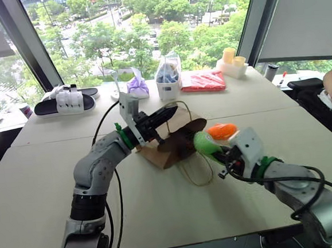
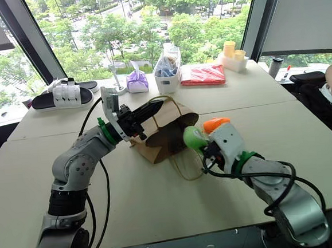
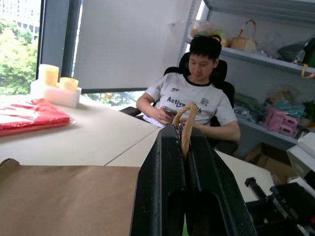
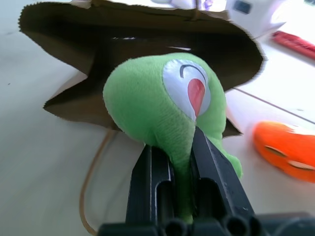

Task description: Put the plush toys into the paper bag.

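The brown paper bag [image 1: 176,141] lies on its side mid-table, its dark mouth facing right. My left gripper [image 1: 172,111] is shut on the bag's upper loop handle [image 3: 187,120] and holds the mouth lifted. The bag's other handle [image 1: 196,173] trails on the table. My right gripper [image 4: 184,143] is shut on the lime green plush toy [image 4: 147,103], which has a red-and-white spot and hangs just in front of the bag's mouth. The orange plush toy [image 1: 222,131] lies on the table right beside the bag's mouth, behind my right gripper.
Along the far edge by the window stand black-and-white slippers [image 1: 66,101], a purple pouch [image 1: 137,86], a clear plastic bag in a white cup [image 1: 168,78], a red packet [image 1: 203,81] and yellow cups [image 1: 233,58]. A person [image 3: 189,98] sits at the table's right end.
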Robot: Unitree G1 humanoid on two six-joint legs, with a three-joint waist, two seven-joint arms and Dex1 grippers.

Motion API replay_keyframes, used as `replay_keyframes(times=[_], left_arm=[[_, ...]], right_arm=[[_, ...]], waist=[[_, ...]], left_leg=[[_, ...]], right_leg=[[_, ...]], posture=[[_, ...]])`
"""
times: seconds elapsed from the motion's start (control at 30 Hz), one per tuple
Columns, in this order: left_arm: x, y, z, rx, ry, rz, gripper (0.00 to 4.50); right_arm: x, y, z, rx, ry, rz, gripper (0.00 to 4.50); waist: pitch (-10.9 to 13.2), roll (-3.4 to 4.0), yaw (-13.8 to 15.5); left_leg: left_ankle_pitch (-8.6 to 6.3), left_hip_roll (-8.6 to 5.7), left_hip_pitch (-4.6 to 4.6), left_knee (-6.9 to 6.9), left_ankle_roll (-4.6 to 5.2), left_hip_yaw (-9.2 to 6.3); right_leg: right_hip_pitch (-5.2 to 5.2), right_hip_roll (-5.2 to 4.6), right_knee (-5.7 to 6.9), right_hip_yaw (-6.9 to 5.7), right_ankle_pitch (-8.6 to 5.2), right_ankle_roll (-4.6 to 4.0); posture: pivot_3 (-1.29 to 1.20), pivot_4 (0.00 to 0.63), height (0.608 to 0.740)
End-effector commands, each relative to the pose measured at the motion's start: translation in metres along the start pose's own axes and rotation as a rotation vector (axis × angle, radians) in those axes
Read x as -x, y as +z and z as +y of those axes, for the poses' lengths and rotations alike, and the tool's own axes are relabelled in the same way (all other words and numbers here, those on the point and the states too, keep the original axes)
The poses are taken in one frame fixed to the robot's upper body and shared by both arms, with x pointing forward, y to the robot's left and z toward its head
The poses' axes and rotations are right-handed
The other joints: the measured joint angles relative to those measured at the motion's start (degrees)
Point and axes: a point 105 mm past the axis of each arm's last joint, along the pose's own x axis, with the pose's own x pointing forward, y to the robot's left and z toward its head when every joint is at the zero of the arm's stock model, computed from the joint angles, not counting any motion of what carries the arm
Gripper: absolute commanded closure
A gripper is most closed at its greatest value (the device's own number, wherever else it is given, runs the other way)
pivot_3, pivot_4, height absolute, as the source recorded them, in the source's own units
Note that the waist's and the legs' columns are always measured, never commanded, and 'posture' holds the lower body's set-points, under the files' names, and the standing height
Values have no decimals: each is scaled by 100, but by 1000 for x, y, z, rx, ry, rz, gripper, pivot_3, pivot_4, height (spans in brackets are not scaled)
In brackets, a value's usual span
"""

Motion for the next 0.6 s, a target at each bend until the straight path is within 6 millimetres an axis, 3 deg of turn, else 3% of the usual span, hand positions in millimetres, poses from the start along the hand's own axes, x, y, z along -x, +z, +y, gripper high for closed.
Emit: replay_keyframes(times=[0.03, 0.17, 0.3, 0.4, 0.6], left_arm=[[-5, 12, -13, -17, -48, -40, 4500], [-4, 14, -18, 1, -54, -49, 4500], [-2, 13, -19, 9, -37, -54, 4500], [0, 13, -18, 9, -10, -64, 4500], [3, 13, -14, 6, 30, -76, 4500]], right_arm=[[-27, 10, 9, -14, 11, -63, 4443], [-88, 26, 33, 4, 69, -189, 4443], [-115, 33, 39, 11, 82, -248, 4443], [-124, 36, 40, 14, 94, -282, 3355], [-119, 33, 45, 55, 139, -288, 536]], waist=[[-1, 1, -9], [0, 1, -70], [0, 1, -27], [-1, 0, -10], [-1, 1, -47]], left_leg=[[0, 0, 1, 0, -1, 0], [13, 0, 5, -6, -22, 5], [25, 5, 12, -21, -44, 6], [24, 0, 4, -19, -43, 2], [25, 0, 0, -20, -45, 2]], right_leg=[[-1, 0, 0, 0, 0, 0], [-6, 0, 4, 3, 1, -1], [-11, 3, 8, 4, 3, -4], [-10, 0, -4, 5, 3, -3], [-16, 2, -1, 4, 3, -3]], posture=[[0, 150, 740], [0, 150, 740], [0, 150, 740], [0, 150, 740], [0, 150, 740]])
